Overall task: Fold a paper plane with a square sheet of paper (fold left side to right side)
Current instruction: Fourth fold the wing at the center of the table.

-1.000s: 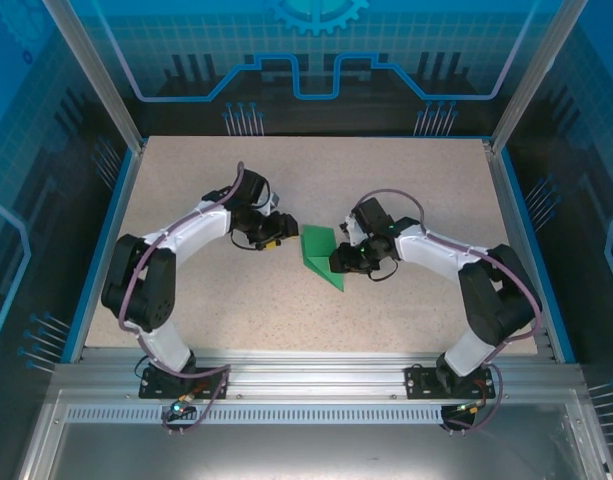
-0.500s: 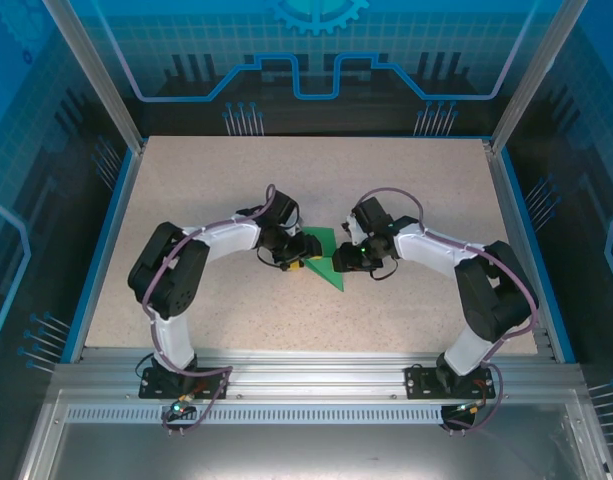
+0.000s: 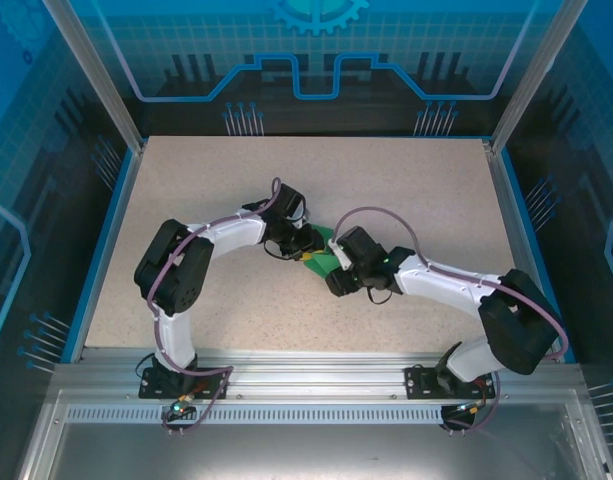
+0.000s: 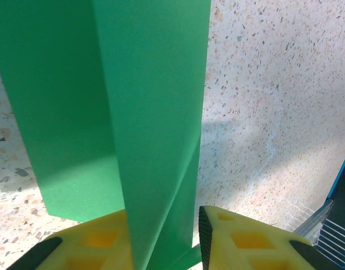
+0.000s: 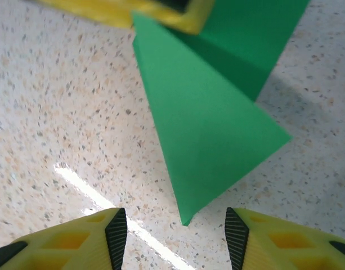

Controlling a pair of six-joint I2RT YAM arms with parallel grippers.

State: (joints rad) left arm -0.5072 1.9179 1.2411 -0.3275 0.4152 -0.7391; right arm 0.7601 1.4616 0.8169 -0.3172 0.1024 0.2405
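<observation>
From above, we see both arms bent toward the middle of the table (image 3: 206,180). Their wrists cover most of the paper (image 3: 319,262). Small green patches peek out between the left pincer (image 3: 304,250) and the right pincer (image 3: 329,275), which sit close together. That view places the paper at the table's centre, but gives neither its shape nor how the jaws stand.

The left wrist view supplies a close look. There the paper (image 4: 155,101) is folded. One layer lies flat on the speckled table (image 4: 273,112), and a flap rises from a crease and runs down into the left pincer (image 4: 162,216). Its yellow fingers (image 4: 245,242) stand a narrow gap apart. The flap fills that gap and meets the pad on the view's left. We cannot tell whether they actually pinch it.

The right wrist view shows what the other two hide. Here the paper (image 5: 211,124) ends in a sharp point lying flat on the table (image 5: 59,112), with a darker second layer behind it. The point reaches just to the mouth of the right pincer (image 5: 173,212), whose jaws stand wide and hold nothing; neither pad touches the green. At the top edge of this view one yellow finger (image 5: 161,14) of the left pincer sits at the paper's far end.
</observation>
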